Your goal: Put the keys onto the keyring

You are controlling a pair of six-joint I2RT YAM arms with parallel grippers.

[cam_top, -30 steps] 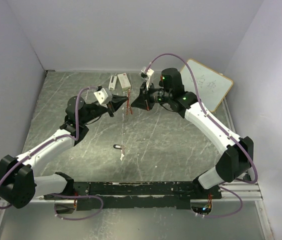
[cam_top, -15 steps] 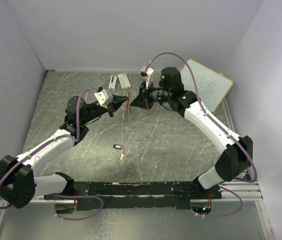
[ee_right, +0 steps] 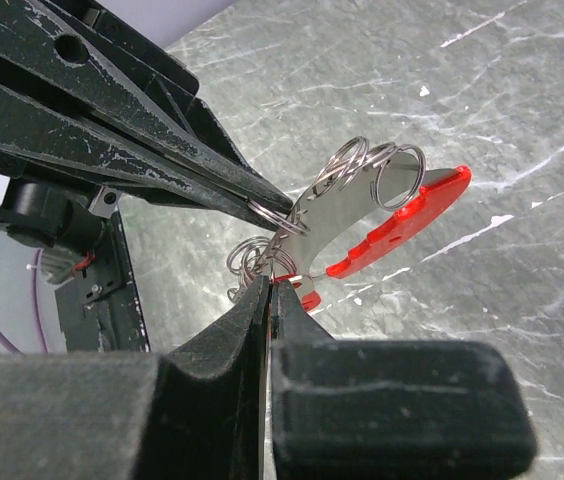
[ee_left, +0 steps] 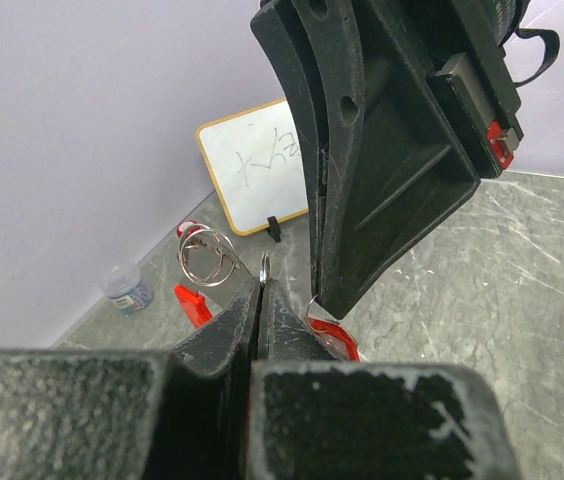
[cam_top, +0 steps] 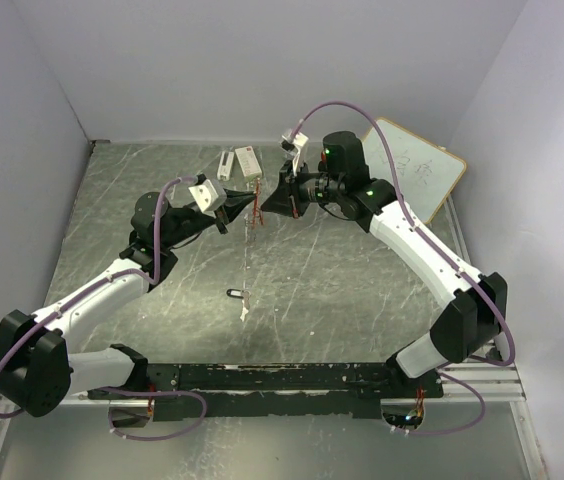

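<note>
- Top external view: the left gripper (cam_top: 243,207) and the right gripper (cam_top: 266,202) are seen raised above the table (cam_top: 362,290), their tips almost meeting, with the keyring (cam_top: 257,211) hung between them.
- Right wrist view: the right gripper's jaws are pressed fully together on the lower part of the keyring, where thin silver rings (ee_right: 252,262) are bunched.
- The red plastic piece (ee_right: 402,216) of the keyring is seen curving up and away from those jaws, backed by a strip of silver metal.
- The left gripper's jaws are likewise closed tight, and one silver ring is pinched at their very tip.
- Left wrist view: the edge of that ring is seen standing just above the closed tips, with the right gripper looming close behind.
- A black key (cam_top: 232,292) is seen lying flat on the table, well apart from both grippers.
- A small reddish item (cam_top: 246,297) just beside it cannot be identified.
- A whiteboard (cam_top: 417,172) is propped at the far right.
</note>
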